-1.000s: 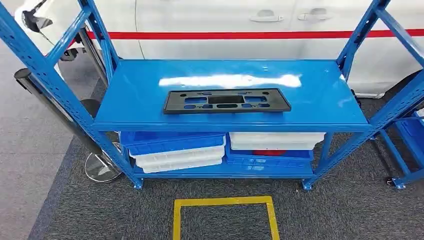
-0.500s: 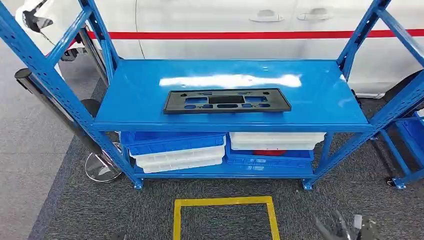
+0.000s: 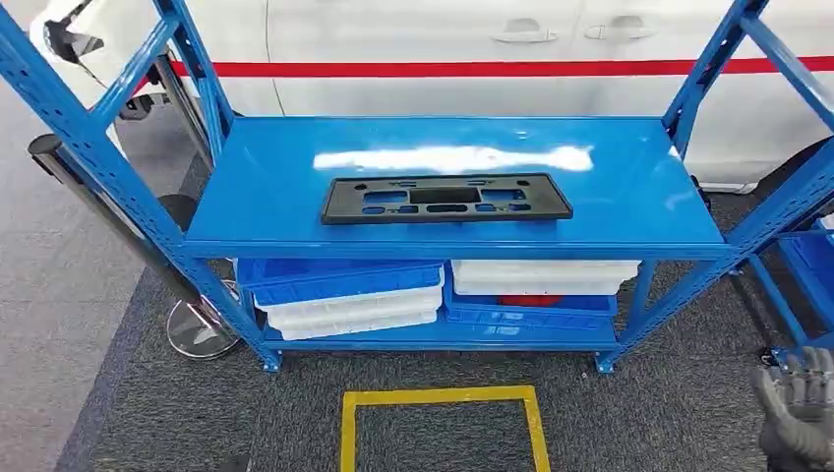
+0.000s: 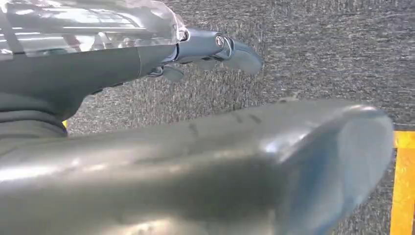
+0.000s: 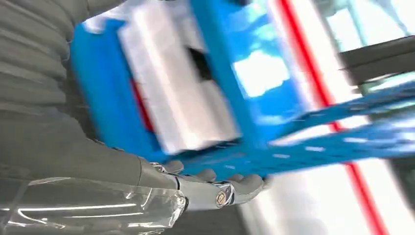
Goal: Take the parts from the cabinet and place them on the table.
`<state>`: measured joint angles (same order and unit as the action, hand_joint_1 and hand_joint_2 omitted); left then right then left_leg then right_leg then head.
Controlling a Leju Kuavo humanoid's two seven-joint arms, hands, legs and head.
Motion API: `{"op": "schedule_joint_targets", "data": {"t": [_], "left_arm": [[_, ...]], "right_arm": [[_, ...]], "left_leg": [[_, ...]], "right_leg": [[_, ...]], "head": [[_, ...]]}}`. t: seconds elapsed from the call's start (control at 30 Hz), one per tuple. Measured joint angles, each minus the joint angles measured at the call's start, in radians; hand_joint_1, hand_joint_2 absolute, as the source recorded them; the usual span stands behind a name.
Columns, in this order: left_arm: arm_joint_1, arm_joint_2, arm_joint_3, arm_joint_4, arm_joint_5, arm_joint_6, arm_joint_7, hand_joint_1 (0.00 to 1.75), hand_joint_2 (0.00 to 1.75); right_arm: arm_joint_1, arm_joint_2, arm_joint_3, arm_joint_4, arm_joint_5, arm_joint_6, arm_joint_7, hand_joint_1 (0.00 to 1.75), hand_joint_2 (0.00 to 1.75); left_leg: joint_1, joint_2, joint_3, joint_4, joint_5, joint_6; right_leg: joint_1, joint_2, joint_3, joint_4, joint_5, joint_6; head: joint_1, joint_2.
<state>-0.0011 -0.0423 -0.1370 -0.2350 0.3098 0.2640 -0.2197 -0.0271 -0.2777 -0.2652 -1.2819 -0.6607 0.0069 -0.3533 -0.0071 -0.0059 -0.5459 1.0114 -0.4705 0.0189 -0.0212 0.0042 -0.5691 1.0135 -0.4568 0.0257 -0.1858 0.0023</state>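
Plate [image 3: 446, 199], black and slotted, is lying flat on the blue shelf [image 3: 629, 187], well apart from the right hand [image 3: 799, 408], whose fingers [image 5: 235, 188] are spreading loosely, holding nothing; left hand [image 4: 195, 161] fingers [image 4: 230, 51] are extending, gripping nothing.

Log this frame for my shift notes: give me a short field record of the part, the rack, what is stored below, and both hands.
part: black plate with cutouts, flat on the top shelf, untouched
rack: blue shelf unit, white vehicle with red stripe behind it
lower shelf: stacked blue and white trays
floor: yellow taped square on grey carpet
right hand: low at the right, holding nothing, fingers apart, far from the part
left hand: over the carpet, holding nothing
task state: part not yet picked up
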Motion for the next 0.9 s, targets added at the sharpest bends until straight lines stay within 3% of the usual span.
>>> {"op": "schedule_joint_targets", "data": {"t": [0.07, 0.3, 0.37, 0.43, 0.67, 0.9], "left_arm": [[-0.002, -0.002, -0.002, 0.004, 0.0, 0.002, -0.006, 0.0, 0.0], [-0.003, -0.002, -0.002, 0.005, 0.0, 0.002, -0.006, 0.0, 0.0], [-0.004, -0.003, -0.007, 0.007, 0.001, 0.006, -0.01, 0.0, 0.0], [-0.01, -0.007, -0.023, 0.013, 0.016, 0.009, -0.023, 0.0, 0.0], [-0.018, -0.015, -0.037, 0.018, 0.016, 0.016, -0.026, 0.0, 0.0], [-0.023, -0.019, -0.048, 0.023, 0.016, 0.019, -0.026, 0.0, 0.0]], "right_arm": [[0.01, -0.004, -0.053, -0.061, -0.008, 0.021, -0.008, 0.0, 1.75], [0.012, -0.005, -0.065, -0.074, -0.01, 0.026, -0.01, 0.0, 1.75], [0.02, -0.008, -0.108, -0.123, -0.014, 0.043, -0.017, 0.0, 1.75], [0.058, -0.005, -0.181, -0.294, 0.022, 0.093, -0.065, 0.0, 1.75], [0.079, 0.0, -0.147, -0.451, 0.242, -0.001, -0.137, 0.0, 1.75], [0.058, -0.001, -0.043, -0.501, 0.458, -0.116, -0.16, 0.0, 1.75]], "left_leg": [[0.0, 0.0, 0.0, 0.0, 0.0, 0.0], [0.0, 0.0, 0.0, 0.0, 0.0, 0.0], [0.0, 0.0, 0.0, 0.0, 0.0, 0.0], [0.0, 0.0, -0.001, 0.0, 0.0, 0.0], [0.0, 0.0, -0.002, 0.0, 0.0, 0.0], [0.0, 0.0, -0.002, 0.0, 0.0, 0.0]], "right_leg": [[0.0, 0.0, 0.0, 0.0, 0.0, 0.0], [0.0, 0.0, 0.0, 0.0, 0.0, 0.0], [0.0, 0.0, 0.0, 0.0, 0.0, 0.0], [0.0, 0.0, 0.0, 0.0, 0.0, 0.0], [0.0, -0.001, 0.0, 0.0, 0.0, 0.0], [0.0, -0.001, 0.0, 0.0, 0.0, 0.0]], "head": [[0.0, 0.0], [0.0, 0.0], [0.0, 0.0], [0.0, 0.0], [0.0, 0.0], [0.0, 0.0]]}}
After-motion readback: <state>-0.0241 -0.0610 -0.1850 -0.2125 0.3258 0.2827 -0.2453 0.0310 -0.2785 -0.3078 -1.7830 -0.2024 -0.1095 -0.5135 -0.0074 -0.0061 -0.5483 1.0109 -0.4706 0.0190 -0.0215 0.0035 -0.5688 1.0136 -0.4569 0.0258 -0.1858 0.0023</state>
